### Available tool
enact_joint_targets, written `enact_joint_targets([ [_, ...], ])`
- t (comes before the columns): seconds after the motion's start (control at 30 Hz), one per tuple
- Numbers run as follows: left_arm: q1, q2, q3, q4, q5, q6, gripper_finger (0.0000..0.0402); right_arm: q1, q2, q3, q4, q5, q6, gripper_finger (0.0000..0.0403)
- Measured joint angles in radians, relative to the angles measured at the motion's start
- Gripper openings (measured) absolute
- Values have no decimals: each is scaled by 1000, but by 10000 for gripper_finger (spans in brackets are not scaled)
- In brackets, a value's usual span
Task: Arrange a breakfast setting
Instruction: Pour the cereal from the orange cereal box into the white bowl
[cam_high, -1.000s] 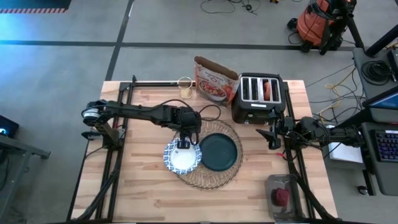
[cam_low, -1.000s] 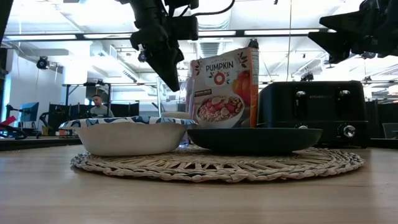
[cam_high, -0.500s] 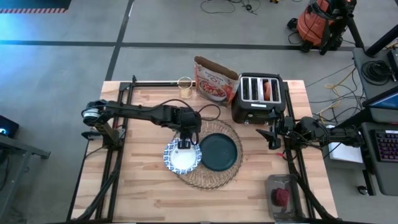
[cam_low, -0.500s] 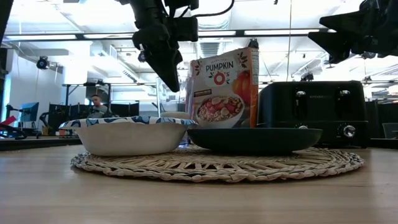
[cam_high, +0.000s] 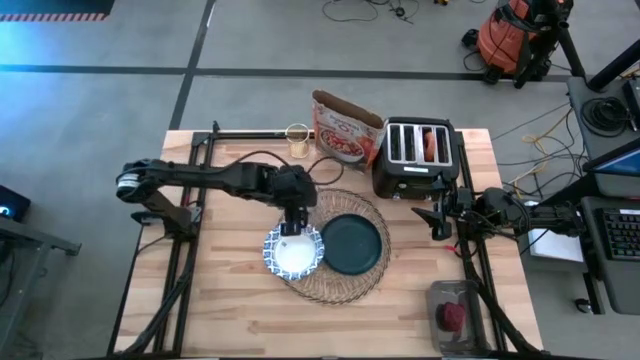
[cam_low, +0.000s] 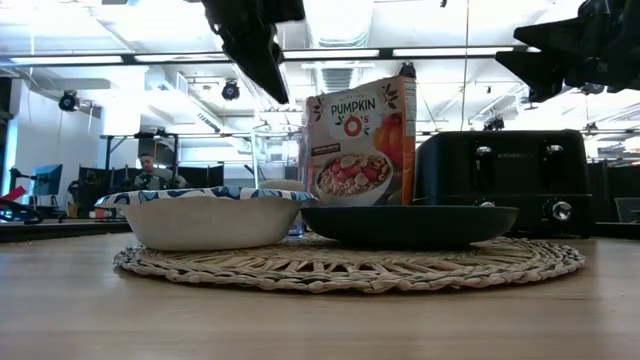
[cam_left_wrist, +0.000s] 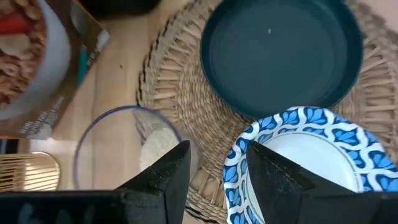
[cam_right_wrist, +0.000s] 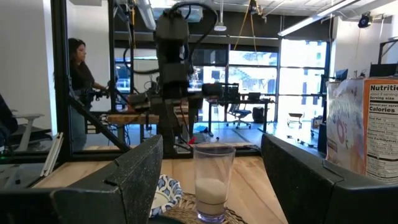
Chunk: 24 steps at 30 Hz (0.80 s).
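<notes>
We find the left gripper (cam_high: 293, 226) hanging with jaws parted and empty over the back rim of the blue-and-white patterned bowl (cam_high: 293, 253), which sits on the woven placemat (cam_high: 345, 283) touching the dark teal plate (cam_high: 352, 244). The small clear glass (cam_high: 298, 139) stands just behind it at the placemat's back edge, nearer this arm. The right gripper (cam_high: 437, 214) waits spread open, empty, near the toaster (cam_high: 415, 158).
</notes>
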Motion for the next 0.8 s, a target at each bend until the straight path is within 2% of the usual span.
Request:
enact_joint_targets([
  [0.33, -6, -133, -1, -38, 16, -49, 142, 0, 0, 0, 0, 0, -1, 260],
  [0.53, -24, -234, -31, -186, 28, -108, 142, 0, 0, 0, 0, 0, 0, 260],
  [0.63, -42, -309, -94, -161, 28, -151, 142, 0, 0, 0, 0, 0, 0, 260],
  [0.8, -81, -443, -276, 1, 28, -218, 142, 0, 0, 0, 0, 0, 0, 260],
])
